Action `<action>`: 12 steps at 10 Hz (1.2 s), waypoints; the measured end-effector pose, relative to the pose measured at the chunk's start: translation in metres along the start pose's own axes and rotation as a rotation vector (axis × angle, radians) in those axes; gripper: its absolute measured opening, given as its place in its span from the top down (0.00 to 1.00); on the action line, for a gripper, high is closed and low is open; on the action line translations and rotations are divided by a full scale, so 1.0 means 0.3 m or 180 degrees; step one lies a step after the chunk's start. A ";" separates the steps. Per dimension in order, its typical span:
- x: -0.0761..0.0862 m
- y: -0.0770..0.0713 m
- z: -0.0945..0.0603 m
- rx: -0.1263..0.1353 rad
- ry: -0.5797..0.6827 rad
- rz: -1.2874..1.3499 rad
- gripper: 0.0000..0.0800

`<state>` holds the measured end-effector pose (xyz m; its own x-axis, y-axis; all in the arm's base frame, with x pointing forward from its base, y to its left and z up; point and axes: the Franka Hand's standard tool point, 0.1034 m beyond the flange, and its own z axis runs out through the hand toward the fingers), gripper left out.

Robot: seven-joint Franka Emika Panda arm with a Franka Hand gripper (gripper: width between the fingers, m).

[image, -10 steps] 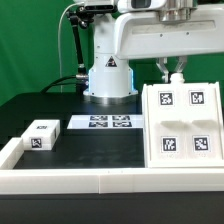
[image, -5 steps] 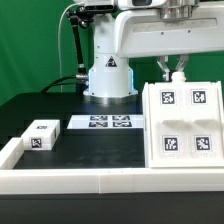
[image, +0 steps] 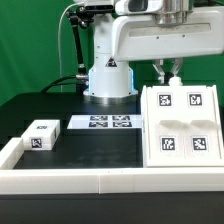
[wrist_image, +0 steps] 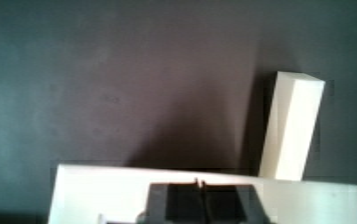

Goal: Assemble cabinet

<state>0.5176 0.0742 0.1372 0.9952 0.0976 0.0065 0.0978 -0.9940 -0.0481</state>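
Observation:
The cabinet's large white body (image: 183, 125) stands on the exterior view's right and shows four marker tags on its face. My gripper (image: 172, 78) hangs just behind its far top edge with the fingers together and nothing between them. In the wrist view the dark fingers (wrist_image: 175, 200) meet in a thin line over the body's white surface (wrist_image: 104, 185). A small white tagged block (image: 41, 134) lies at the exterior view's left, far from the gripper. A long narrow white piece (wrist_image: 294, 125) lies on the dark table beyond the body, seen only in the wrist view.
The marker board (image: 108, 123) lies flat mid-table in front of the robot's base (image: 108, 78). A long low white border wall (image: 80, 180) runs along the front and up the left side. The table top is black.
The gripper has shifted a little toward the exterior view's left behind the body's top edge. The body has shifted slightly the same way; the small block and the marker board have not visibly moved.

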 end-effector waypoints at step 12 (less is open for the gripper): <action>0.027 -0.007 -0.011 0.0020 -0.0305 0.0012 1.00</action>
<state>0.5255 0.0770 0.1405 0.9911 0.0984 -0.0892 0.0938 -0.9941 -0.0543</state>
